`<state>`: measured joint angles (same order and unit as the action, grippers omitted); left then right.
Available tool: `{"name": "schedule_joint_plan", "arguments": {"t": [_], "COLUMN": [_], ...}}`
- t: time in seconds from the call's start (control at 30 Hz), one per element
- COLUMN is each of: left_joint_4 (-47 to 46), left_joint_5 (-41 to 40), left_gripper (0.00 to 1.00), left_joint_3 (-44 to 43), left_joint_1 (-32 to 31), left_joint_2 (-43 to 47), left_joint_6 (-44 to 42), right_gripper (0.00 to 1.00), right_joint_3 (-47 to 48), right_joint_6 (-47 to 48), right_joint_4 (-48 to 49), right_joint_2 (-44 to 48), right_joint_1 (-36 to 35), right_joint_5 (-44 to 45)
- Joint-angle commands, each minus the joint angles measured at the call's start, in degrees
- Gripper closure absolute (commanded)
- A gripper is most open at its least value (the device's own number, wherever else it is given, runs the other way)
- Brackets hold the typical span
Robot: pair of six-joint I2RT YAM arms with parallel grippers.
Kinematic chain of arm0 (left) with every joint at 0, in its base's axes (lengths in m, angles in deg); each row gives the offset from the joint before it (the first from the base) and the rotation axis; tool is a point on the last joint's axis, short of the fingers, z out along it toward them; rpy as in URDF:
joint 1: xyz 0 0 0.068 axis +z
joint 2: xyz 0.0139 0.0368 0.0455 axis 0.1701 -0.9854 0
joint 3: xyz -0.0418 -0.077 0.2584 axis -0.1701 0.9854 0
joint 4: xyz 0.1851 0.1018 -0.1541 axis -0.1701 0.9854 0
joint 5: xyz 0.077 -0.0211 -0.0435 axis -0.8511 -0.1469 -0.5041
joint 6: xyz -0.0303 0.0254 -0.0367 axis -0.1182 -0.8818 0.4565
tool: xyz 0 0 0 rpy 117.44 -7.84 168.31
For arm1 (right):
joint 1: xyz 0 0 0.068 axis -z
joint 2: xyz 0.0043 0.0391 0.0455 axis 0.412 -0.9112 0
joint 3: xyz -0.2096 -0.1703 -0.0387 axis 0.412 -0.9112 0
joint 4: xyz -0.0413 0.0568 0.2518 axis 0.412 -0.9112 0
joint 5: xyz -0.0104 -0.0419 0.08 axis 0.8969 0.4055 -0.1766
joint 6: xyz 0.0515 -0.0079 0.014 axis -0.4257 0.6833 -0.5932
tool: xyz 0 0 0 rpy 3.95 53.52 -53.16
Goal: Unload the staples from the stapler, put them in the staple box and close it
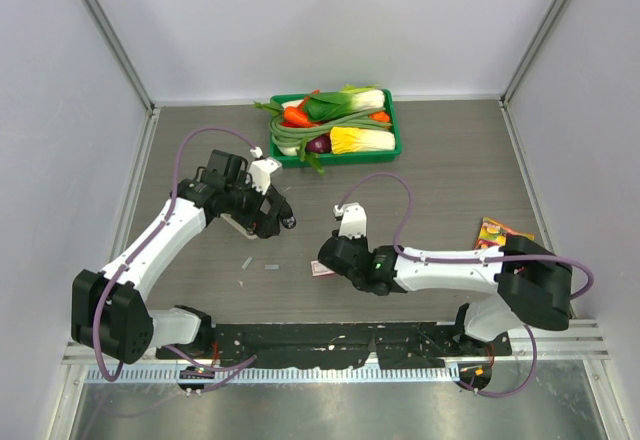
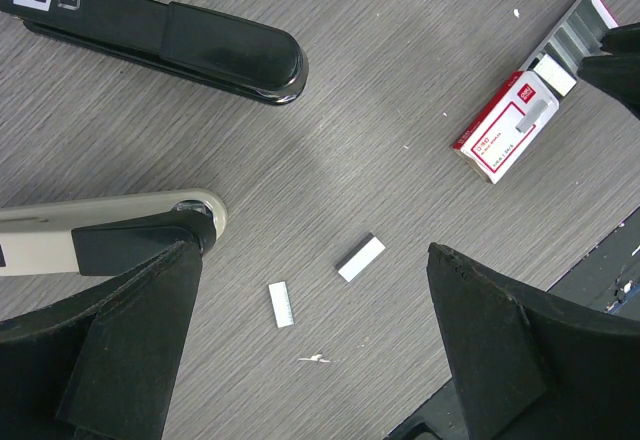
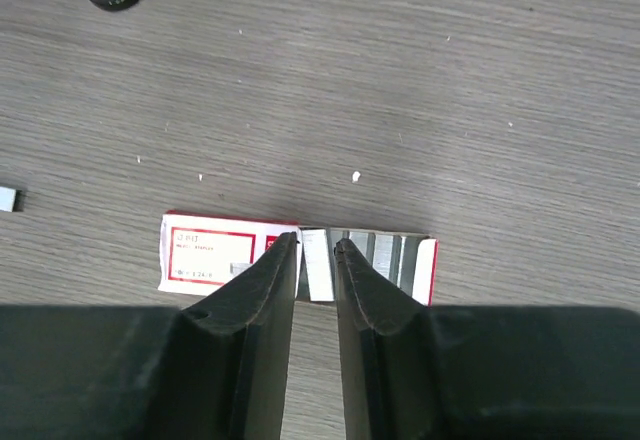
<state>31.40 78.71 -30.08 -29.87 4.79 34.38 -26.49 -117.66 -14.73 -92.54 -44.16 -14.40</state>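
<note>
Staple strip one (image 2: pixel 361 258): short, silvery-grey, flat on the table (image 2: pixel 400 110), near-left of centre.
Staple strip two (image 2: pixel 281 304): same kind, just beside the first, not touching.
Black stapler (image 2: pixel 170 35): lying beyond the strips.
Pale stapler (image 2: pixel 110 222): beside it, partly hidden.

A grey wood-grain table (image 1: pixel 450 170) spreads under the left gripper (image 1: pixel 283 222) and the right gripper (image 1: pixel 323 259). Plain pale walls (image 1: pixel 330 20) stand ahead of them and to either outer side, joined by slanting metal posts (image 1: pixel 110 35). Behind them runs a ribbed metal rail (image 1: pixel 590 332). The light is soft and even, the shadows faint.
</note>
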Motion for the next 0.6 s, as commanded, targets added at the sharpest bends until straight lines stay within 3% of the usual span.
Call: {"name": "schedule_joint_plan", "arguments": {"t": [0.0, 0.2, 0.57], "left_joint_4": [-1.0, -0.9, -0.9], "left_joint_5": [1.3, 1.3, 1.3], "left_gripper": [0.0, 0.0, 0.0], "left_joint_3": [-0.1, -0.1, -0.2], "left_joint_1": [0.4, 0.4, 0.3], "left_joint_2": [1.2, 1.2, 0.5], "left_joint_6": [0.7, 0.6, 0.5], "right_gripper": [0.75, 0.83, 0.88], "right_joint_3": [1.4, 2.7, 4.7], "right_joint_6": [-0.8, 1.9, 5.9], "right_joint_4": [0.2, 2.2, 6.0], "right_joint_2": [1.6, -1.7, -6.6], "right_joint_1": [0.5, 2.7, 6.0], "right_joint_5": [3.2, 1.5, -3.1]}}
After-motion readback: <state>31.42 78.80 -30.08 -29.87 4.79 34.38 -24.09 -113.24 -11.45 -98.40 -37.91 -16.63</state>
